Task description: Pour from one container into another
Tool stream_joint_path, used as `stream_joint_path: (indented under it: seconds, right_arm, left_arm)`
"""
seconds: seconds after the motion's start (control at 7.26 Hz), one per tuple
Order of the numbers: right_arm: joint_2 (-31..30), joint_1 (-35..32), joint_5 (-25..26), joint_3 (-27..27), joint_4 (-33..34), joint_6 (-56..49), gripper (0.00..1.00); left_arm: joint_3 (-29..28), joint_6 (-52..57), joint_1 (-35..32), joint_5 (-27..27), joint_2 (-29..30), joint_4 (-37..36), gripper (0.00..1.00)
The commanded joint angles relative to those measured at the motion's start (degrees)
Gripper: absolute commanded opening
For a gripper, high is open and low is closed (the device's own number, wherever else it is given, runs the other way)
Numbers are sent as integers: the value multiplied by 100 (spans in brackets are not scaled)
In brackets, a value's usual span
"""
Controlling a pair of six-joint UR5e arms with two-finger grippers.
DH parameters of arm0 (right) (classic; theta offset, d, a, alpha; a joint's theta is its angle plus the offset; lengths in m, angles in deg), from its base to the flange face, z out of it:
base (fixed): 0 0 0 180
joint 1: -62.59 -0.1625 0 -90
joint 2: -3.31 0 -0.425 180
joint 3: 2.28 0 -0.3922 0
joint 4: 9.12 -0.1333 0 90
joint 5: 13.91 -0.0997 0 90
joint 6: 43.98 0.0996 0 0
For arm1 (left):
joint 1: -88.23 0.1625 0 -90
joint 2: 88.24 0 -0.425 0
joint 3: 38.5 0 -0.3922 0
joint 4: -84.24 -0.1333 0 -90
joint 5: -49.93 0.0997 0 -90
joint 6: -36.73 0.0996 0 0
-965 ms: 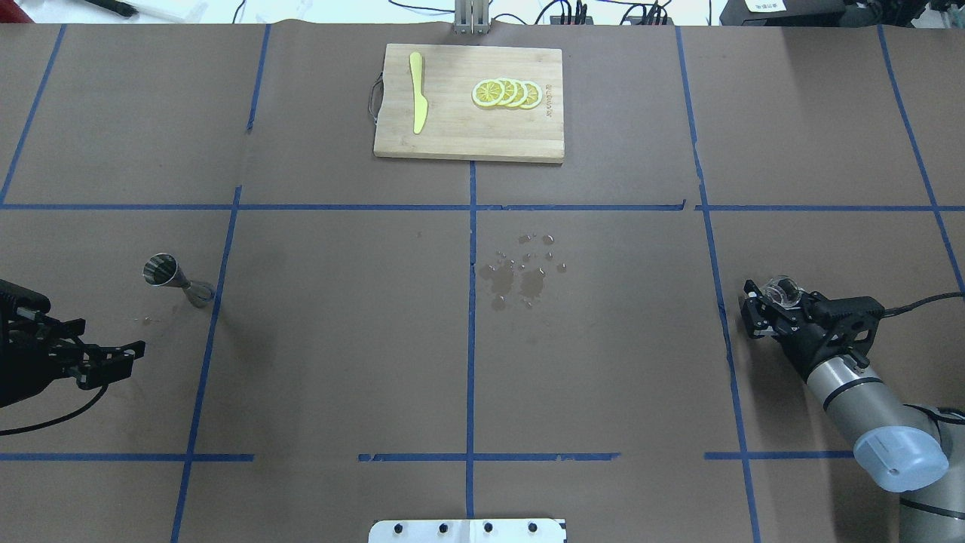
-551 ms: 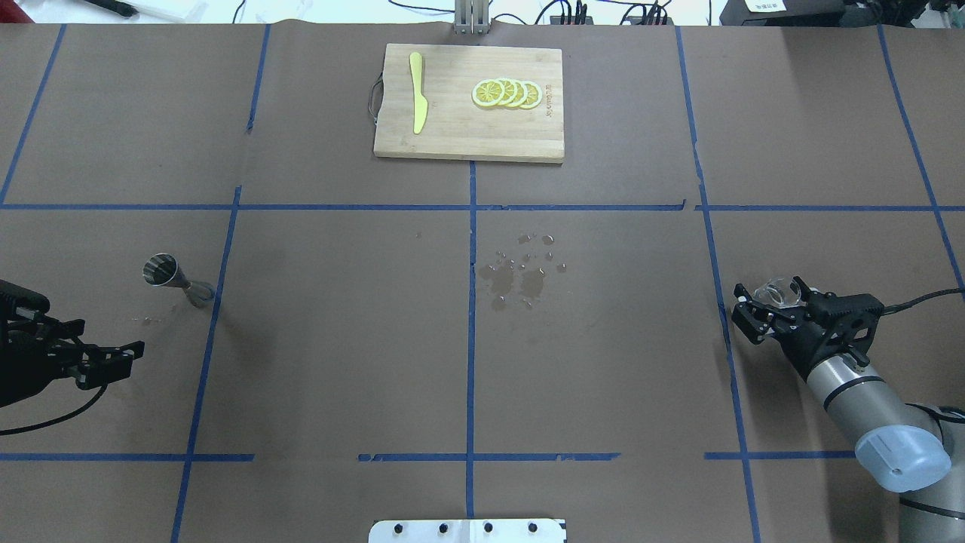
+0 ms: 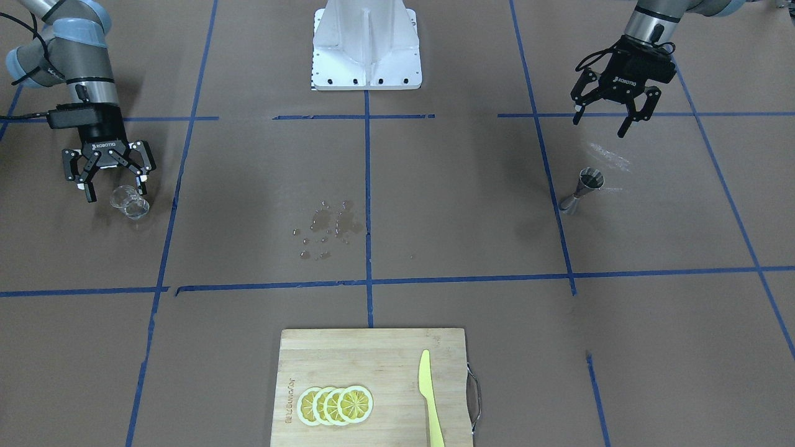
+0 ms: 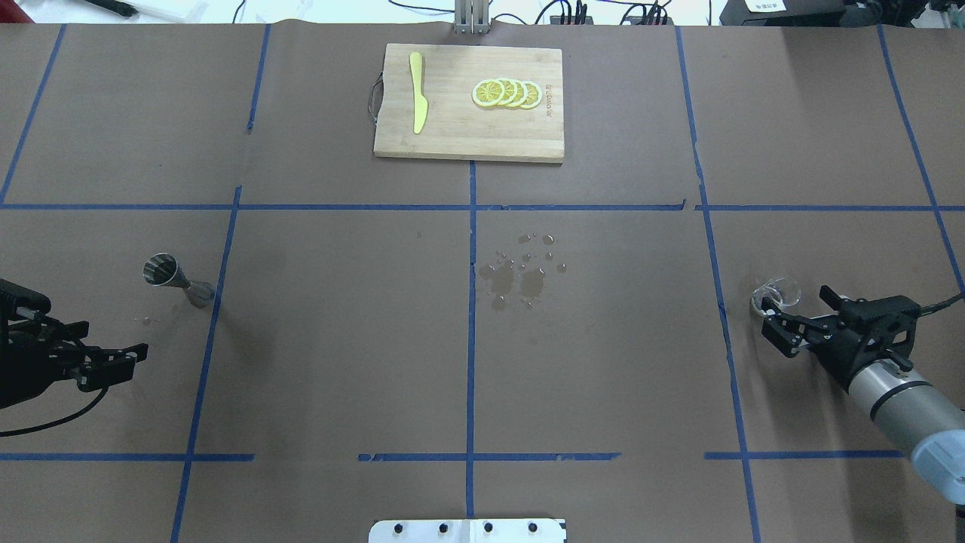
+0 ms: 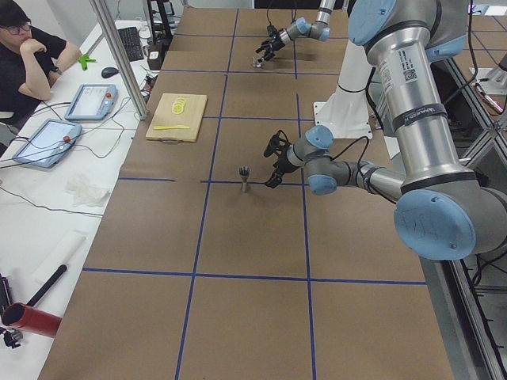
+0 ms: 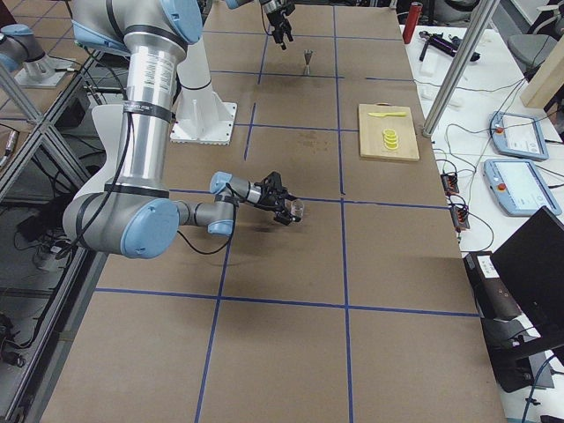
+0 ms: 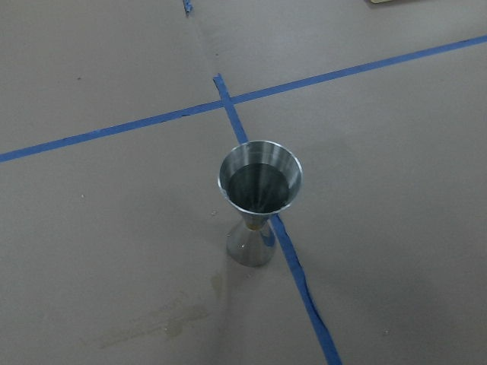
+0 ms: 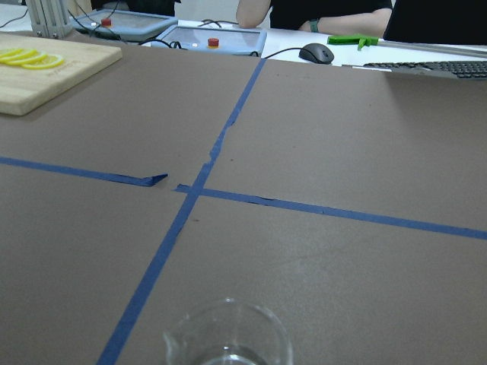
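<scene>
Robotics lab: tape-gridded table (image 4: 339, 362), teach pendants (image 5: 91, 101)

one glass (image 3: 130, 202), one jigger (image 3: 584, 187), four slices (image 3: 335, 405) (lemon)

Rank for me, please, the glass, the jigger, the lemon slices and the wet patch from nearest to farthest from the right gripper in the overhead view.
Measured from the right gripper, at the table's right side:
1. Glass, right beside it, just beyond it.
2. Wet patch, at mid-table.
3. Lemon slices, on the cutting board at the far edge.
4. Jigger, at the far left.
</scene>
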Motion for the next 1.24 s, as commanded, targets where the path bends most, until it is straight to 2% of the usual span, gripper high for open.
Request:
stream_joint_path:
  seconds: [0.0, 0.14, 0.28, 0.55, 0.69, 0.83, 1.1]
  right_arm:
    - [-433, -11, -827, -552, 81, 6, 100]
    - [-486, -11, -1222, -728, 308, 67, 100]
    - [-695, -11, -1827, -1295, 962, 85, 100]
    - [-996, -63, -3084, -2763, 2718, 137, 100]
    - [-988, -299, -3812, -3160, 3423, 138, 100]
    - [-970, -823, -4881, -3652, 4117, 138, 100]
    - [-708, -1781, -6755, -4497, 5725, -80, 100]
  left_arm:
    - [14, 0, -7, -25, -8, 0, 100]
    - [5, 0, 1, -77, -8, 0, 100]
    - [13, 0, -7, -304, -8, 0, 100]
    - [74, -9, -25, -629, -8, 0, 100]
    - [119, -9, -34, -875, -17, -52, 100]
    - [102, -9, -34, -1199, -17, -192, 100]
    - [198, 0, -470, -2452, -17, -692, 100]
